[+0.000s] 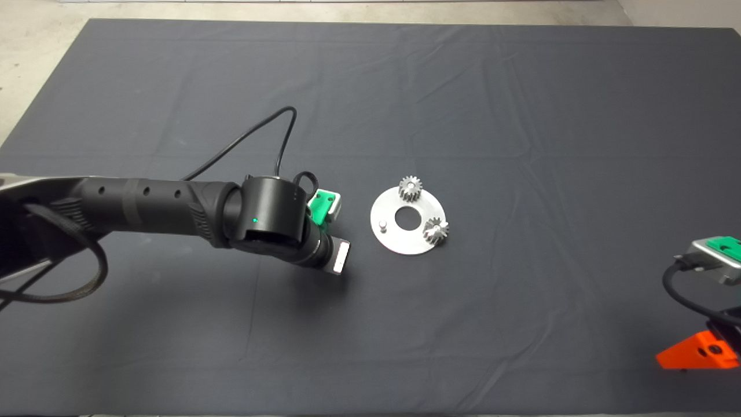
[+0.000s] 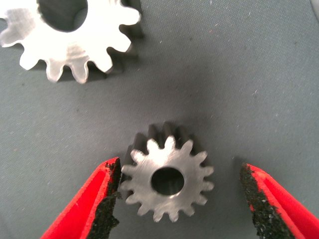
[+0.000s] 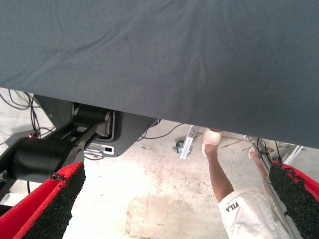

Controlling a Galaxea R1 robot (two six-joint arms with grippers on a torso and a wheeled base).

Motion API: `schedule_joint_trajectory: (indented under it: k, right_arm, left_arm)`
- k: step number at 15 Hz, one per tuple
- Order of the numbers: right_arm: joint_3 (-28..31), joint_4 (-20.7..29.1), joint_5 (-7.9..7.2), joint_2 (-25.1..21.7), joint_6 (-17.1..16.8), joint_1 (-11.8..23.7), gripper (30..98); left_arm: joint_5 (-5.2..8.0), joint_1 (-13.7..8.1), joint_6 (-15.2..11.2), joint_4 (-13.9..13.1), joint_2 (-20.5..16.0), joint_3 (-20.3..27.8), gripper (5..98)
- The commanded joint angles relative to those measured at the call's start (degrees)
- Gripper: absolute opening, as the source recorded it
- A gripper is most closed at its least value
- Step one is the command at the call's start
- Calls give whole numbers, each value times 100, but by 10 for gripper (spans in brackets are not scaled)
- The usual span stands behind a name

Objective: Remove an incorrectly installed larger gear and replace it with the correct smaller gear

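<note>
In the left wrist view the smaller gear (image 2: 144,181) lies flat on the dark mat between the open fingers of my left gripper (image 2: 179,172). The left pad is almost at its teeth and the right pad stands well off. The larger gear (image 2: 75,50), with long teeth, lies on the mat just beyond it and is cut off by the picture's edge. In the head view my left gripper (image 1: 323,207) hovers left of the round metal plate (image 1: 399,238) and hides both loose gears. The plate carries two small gears (image 1: 410,187) (image 1: 435,230) and a bare peg (image 1: 382,223).
My right gripper (image 1: 697,352) waits open at the mat's lower right edge. Its wrist view shows the mat's edge, the robot's base and a person's legs (image 3: 219,169) on the floor. A cable (image 1: 260,130) loops above the left wrist.
</note>
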Motion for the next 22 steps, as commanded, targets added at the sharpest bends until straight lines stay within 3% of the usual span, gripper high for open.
schedule_joint_trajectory:
  k: [1, 7, 15, 22]
  right_arm:
    - [29, 179, -10, 0, -31, 77, 977]
    - [29, 179, -10, 0, -31, 77, 977]
    - [29, 188, -10, -1, -31, 77, 977]
    - [29, 188, -10, -9, -31, 77, 977]
  left_arm:
    - [32, -76, 12, 74, 3, -15, 597]
    - [32, -76, 162, 65, 3, -102, 535]
    - [32, -67, 171, 56, -6, -85, 409]
    - [23, -67, 171, 48, 3, -59, 380]
